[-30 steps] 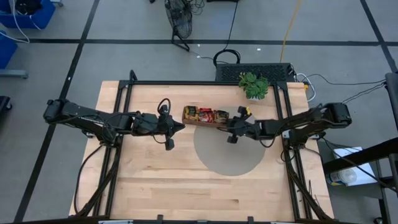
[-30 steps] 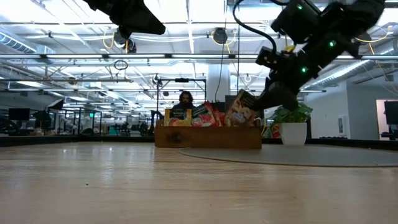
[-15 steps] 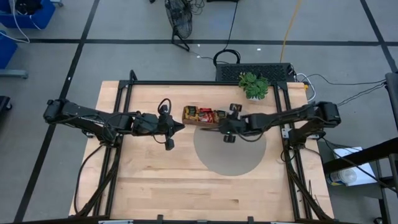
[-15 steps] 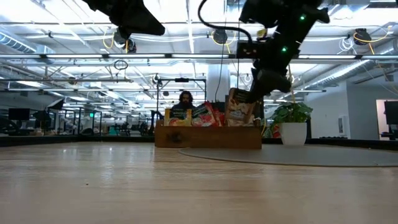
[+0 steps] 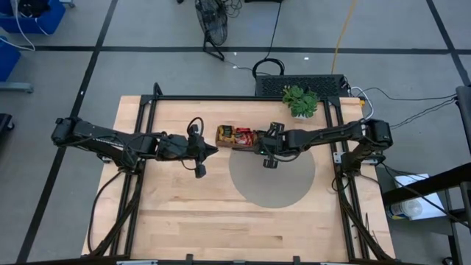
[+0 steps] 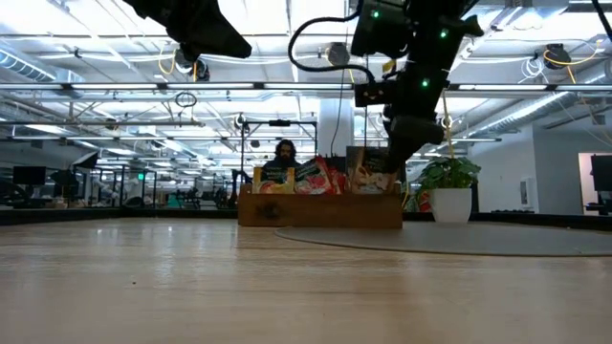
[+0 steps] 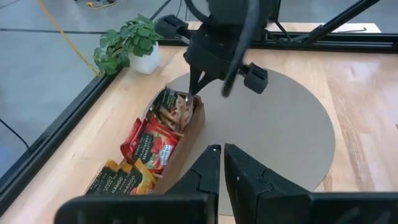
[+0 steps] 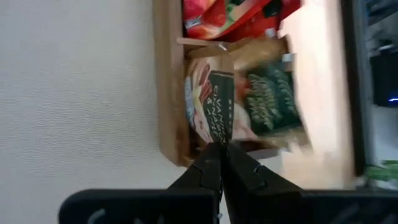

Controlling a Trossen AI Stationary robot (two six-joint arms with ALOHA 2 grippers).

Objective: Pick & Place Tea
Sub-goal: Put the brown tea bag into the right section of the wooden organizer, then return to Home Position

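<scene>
Right gripper point(image 7: 194, 94) fingers pinch a tea sachet point(image 8: 210, 102) over the tray's point(image 7: 186, 135) end compartment; crooked release could snag; left gripper point(image 7: 221, 152) fingers closed, empty.

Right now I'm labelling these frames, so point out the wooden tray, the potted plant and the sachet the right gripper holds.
wooden tray point(image 6: 320, 211), low view, on its front wall.
potted plant point(image 5: 300, 100), high view, on its leaves.
sachet point(image 8: 214, 109), right wrist view, on its printed face ahead of the right gripper point(image 8: 222, 149).
</scene>
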